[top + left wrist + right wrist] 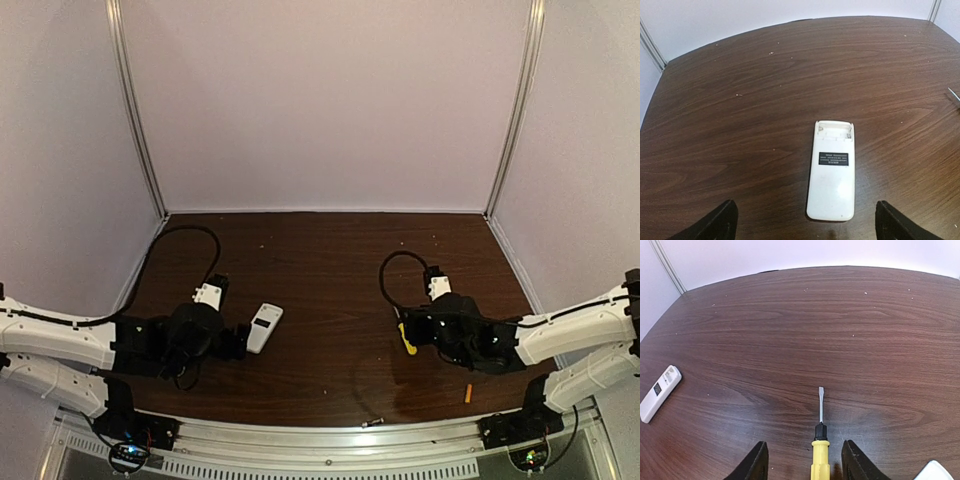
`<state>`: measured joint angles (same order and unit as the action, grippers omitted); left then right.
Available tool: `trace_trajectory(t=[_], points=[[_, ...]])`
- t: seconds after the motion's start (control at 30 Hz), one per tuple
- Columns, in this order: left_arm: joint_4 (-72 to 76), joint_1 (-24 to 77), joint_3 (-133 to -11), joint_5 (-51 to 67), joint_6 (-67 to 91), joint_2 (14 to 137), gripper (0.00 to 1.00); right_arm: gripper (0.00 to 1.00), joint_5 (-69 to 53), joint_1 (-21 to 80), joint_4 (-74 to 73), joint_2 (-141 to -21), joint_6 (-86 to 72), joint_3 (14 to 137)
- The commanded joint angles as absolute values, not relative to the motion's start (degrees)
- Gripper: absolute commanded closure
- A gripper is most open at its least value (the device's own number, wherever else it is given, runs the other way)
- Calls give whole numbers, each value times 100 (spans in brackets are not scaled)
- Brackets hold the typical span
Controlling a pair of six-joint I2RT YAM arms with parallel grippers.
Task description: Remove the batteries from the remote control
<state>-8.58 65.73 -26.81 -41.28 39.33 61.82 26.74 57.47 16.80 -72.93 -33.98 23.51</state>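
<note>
The left arm reaches in low from the left of the top view. The left gripper (pixel 243 341) is spread wide, and the remote (pixel 831 172) lies back up on the table (pixel 740 125) with its near end between the fingers, not touched. The right arm reaches in low from the right. The right gripper (pixel 805 444) is partly spread around the screwdriver (pixel 820 460) (a gap shows on each side). The orange battery (pixel 466 392) lies at the lower right, the dark battery (pixel 374 422) at the bottom middle.
</note>
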Motion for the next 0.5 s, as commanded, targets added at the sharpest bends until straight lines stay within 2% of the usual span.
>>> trace_trajectory(t=[0.0, 0.2, 0.33, 0.37, 0.47], points=[[-1156, 6602, -3040, -4167, 3630, 6117, 3, 45, 2558, 5766, 641, -6597, -3129, 2707], [-1643, 6607, -3365, -4402, 3310, 6099, 2, 30, 2505, 5766, -446, -5608, -2738, 3156], [-1721, 6601, -3355, -4499, 3076, 6013, 2, 4, 2568, 5766, -976, -5176, -2600, 3304], [-1786, 6601, -3375, -4519, 3068, 5998, 3, 1, 2558, 5766, -1073, -5065, -2606, 3311], [-2157, 6601, -3528, -4601, 3110, 5930, 3, 0, 2444, 5773, -1254, -4736, -2619, 3341]])
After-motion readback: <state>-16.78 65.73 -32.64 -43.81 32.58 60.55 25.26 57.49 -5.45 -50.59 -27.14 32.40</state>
